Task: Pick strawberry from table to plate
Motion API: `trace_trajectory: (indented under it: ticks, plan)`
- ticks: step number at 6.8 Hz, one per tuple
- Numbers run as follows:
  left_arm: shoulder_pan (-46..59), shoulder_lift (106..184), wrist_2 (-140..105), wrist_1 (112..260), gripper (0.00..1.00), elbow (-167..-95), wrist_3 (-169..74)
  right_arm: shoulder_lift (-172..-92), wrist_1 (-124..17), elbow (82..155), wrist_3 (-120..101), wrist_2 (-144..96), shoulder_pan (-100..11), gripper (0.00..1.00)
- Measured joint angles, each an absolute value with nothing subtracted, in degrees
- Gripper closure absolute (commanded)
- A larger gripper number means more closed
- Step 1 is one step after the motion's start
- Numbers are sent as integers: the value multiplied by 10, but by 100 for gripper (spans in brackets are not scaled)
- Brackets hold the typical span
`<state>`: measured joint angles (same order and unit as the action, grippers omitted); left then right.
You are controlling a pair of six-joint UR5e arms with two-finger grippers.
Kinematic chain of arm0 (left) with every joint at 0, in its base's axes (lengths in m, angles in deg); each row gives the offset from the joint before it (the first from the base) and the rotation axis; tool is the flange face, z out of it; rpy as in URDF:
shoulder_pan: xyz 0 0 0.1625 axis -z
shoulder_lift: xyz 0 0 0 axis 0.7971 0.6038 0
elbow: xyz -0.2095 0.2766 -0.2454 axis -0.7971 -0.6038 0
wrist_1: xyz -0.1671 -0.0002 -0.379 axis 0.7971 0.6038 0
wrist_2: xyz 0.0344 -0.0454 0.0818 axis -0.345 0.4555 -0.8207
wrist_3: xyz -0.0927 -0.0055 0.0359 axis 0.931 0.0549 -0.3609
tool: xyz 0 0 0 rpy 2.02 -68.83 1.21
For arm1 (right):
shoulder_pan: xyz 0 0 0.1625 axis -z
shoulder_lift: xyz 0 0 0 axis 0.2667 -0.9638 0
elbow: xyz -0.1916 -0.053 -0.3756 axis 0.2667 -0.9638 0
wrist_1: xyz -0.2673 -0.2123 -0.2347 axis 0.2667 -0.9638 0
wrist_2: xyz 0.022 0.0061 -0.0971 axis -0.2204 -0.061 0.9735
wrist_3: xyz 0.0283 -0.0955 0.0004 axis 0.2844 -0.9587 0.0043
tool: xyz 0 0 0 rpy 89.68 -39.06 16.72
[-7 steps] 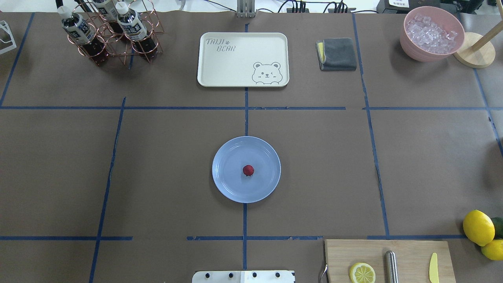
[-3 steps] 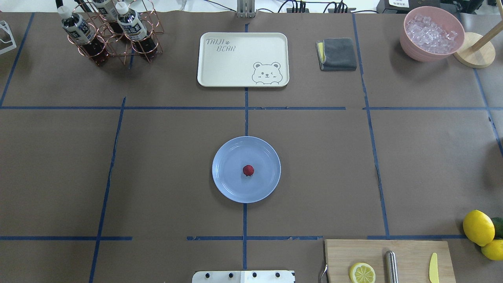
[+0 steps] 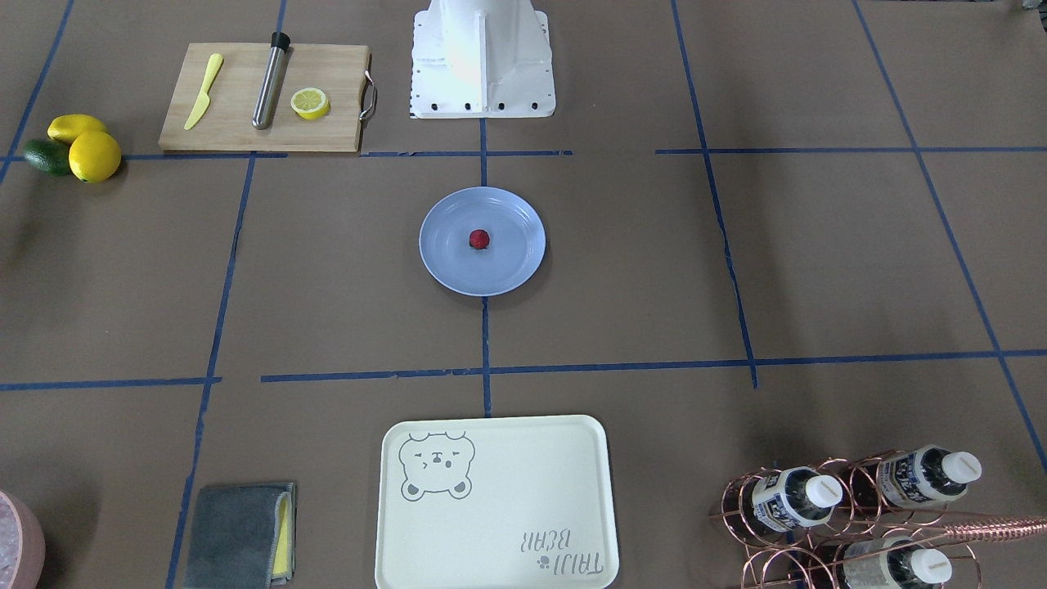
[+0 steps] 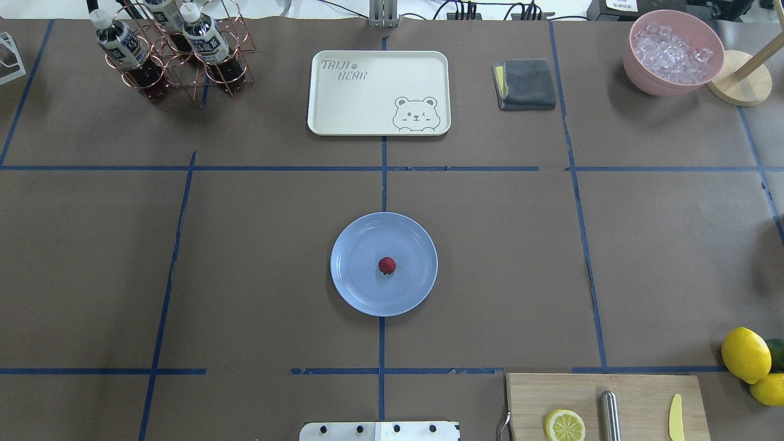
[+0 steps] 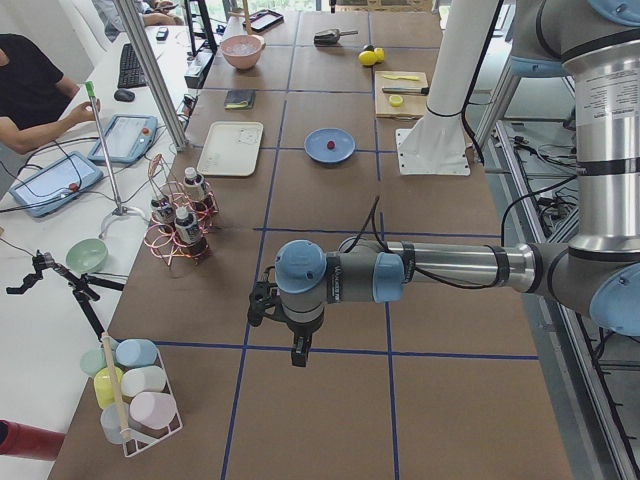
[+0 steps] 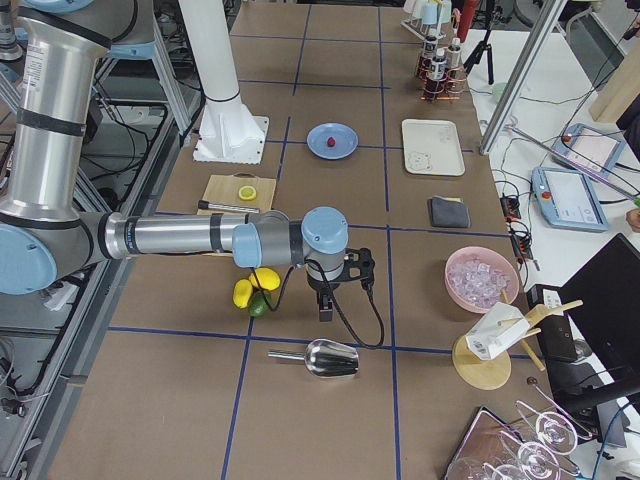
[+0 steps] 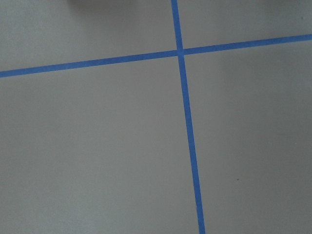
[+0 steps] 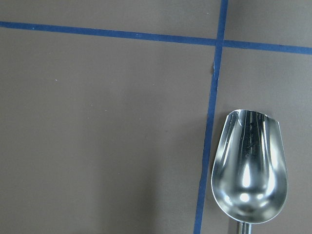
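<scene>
left gripper (image 5: 297, 356) hangs fingers-down over bare table (image 4: 245, 245), well away from the plate (image 4: 355, 288), out toward the table's left end. it shows only in the side view, so can't tell if the claw is wide or narrow. nothing seen between the fingers. left wrist view shows plain brown surface with a blue tape cross (image 7: 179, 51).

right gripper (image 6: 325, 310) also points down, well away from the plate on the opposite side, toward the table's right end. again side view only, so claw state can't be told. a metal scoop (image 8: 249, 165) lies on the table just past it, bowl side up. two lemons (image 6: 243, 290) and a green avocado (image 6: 258, 305) sit near that arm, on its plate-ward side.

strawberry (image 4: 386, 265) lies on the plate, about at its centre, touching the plate surface. no gripper near it. the plate sits on the centre tape line, in front of the white robot base (image 3: 481, 57).

beyond the plate, away from the robot: cream bear tray (image 4: 367, 110). left of the tray, a copper wire rack with bottles (image 4: 184, 55). right of the tray, a folded grey cloth (image 4: 527, 84), then a pink bowl of ice (image 4: 674, 52). on the robot's side and right of the plate: wooden cutting board (image 4: 637, 392) with a lemon half (image 4: 564, 425), a metal rod and a yellow knife on it.
</scene>
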<state>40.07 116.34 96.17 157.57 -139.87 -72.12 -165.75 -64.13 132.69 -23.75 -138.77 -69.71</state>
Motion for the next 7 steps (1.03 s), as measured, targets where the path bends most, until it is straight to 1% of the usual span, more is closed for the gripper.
trace_trajectory:
  ticks: [3,7]
  plan:
    - [401,1154,964,1573,0,-1396,-722,-1653,-642,1326,-230,-1391,-696,0]
    - [400,1149,964,1574,0,-1408,-723,-1624,-642,1301,-230,-1388,-694,0]
